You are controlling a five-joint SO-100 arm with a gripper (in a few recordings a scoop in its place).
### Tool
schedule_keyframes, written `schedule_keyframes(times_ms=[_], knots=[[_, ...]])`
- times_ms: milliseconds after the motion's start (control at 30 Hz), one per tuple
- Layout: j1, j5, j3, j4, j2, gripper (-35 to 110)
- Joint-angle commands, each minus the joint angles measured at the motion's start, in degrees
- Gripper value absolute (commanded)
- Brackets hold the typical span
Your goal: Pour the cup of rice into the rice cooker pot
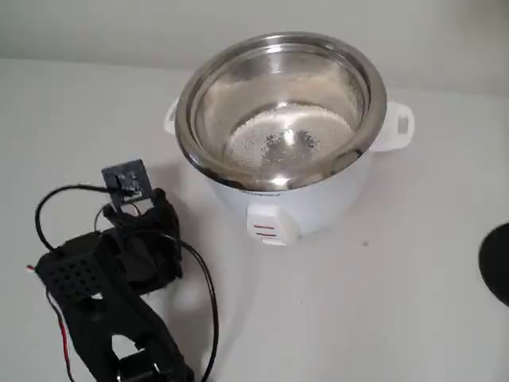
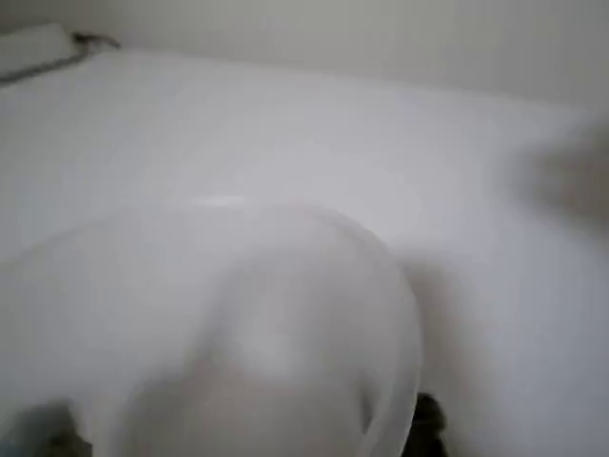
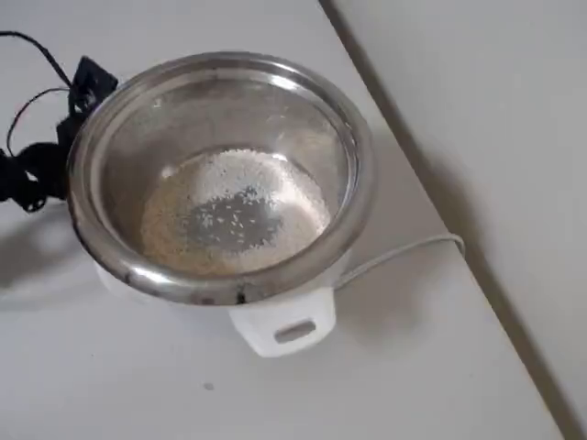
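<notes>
The steel rice cooker pot (image 1: 182, 119) (image 3: 359, 183) sits in its white cooker body (image 1: 318, 208) at the middle of the table. White rice (image 1: 266, 147) (image 3: 229, 215) covers the pot's bottom in a thin layer. My black gripper (image 1: 147, 239) is low over the table, left of and in front of the cooker. In the wrist view the translucent cup (image 2: 238, 314) is blurred and very close, with dark fingertips (image 2: 428, 419) at its sides. The gripper (image 2: 243, 433) looks shut on the cup. I see no rice in it.
A black round object (image 1: 497, 263) lies at the right edge of the table. The cooker's white cord (image 3: 404, 252) runs off toward the table's edge by the wall. Black and red wires (image 1: 208, 294) loop around the arm. Bare table lies in front of the cooker.
</notes>
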Motion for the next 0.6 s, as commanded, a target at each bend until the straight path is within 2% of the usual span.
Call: schedule_keyframes(times_ms=[0,100,200,433,567], knots=[[1.7,-6.9,-3.2,-9.5,-5.6,47],[1.8,-11.3,-5.1,-13.7,-10.8,56],[0.8,-13.5,-5.7,-13.6,-11.9,59],[-1.5,-14.2,-14.4,-6.4,-10.0,60],[0.2,-11.3,-12.2,-6.2,-6.7,59]])
